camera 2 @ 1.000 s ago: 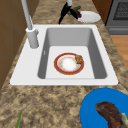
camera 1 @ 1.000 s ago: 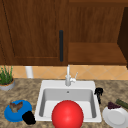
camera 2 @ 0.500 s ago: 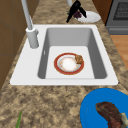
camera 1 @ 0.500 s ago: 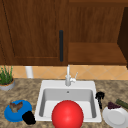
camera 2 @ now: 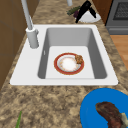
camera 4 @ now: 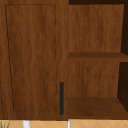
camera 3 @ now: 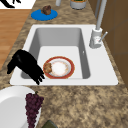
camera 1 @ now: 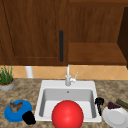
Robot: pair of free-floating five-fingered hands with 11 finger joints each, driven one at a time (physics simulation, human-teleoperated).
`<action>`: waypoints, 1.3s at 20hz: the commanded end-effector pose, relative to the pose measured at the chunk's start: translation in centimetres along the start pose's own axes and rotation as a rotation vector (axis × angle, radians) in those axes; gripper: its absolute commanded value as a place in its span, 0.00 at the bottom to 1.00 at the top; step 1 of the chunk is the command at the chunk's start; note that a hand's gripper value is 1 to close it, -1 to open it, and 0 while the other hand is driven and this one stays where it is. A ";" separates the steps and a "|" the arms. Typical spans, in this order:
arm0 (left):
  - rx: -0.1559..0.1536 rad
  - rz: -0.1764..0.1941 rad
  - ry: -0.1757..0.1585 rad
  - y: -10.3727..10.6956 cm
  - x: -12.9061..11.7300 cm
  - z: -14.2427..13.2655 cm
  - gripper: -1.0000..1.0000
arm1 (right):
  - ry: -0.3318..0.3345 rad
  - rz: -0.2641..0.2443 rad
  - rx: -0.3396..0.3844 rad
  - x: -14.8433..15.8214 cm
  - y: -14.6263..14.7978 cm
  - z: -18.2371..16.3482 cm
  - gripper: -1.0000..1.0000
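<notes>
Granite counter (camera 1: 27, 90), one sink (camera 1: 67, 86), three plates, right hand (camera 3: 26, 65) fingers straight at sink edge, left hand (camera 1: 28, 117) grip unclear.

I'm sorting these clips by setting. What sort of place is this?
Most likely a home kitchen counter: a white sink with a faucet set in speckled stone, wooden wall cabinets above, and plates of food, such as grapes on a white plate.

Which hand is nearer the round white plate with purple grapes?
Right. The right hand hangs just left of the white plate; the left hand sits across the sink by the blue plate.
</notes>
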 end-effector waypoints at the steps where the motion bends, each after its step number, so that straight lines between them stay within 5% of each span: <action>1: 0.000 0.000 0.000 0.0 0.0 0.0 0.50 | -0.017 -0.014 -0.006 -0.4 2.4 1.9 0.00; 10: 0.000 0.000 0.000 0.0 0.0 0.0 0.50 | -0.011 -0.037 -0.064 -0.8 9.0 5.0 0.00; 24: 0.000 0.000 0.000 0.0 0.0 0.0 0.50 | -0.046 -0.044 -0.368 -0.7 16.7 5.8 0.00; 26: 0.000 0.000 0.000 0.0 0.0 0.0 0.50 | -0.055 -0.046 -0.362 -0.4 17.8 4.3 0.00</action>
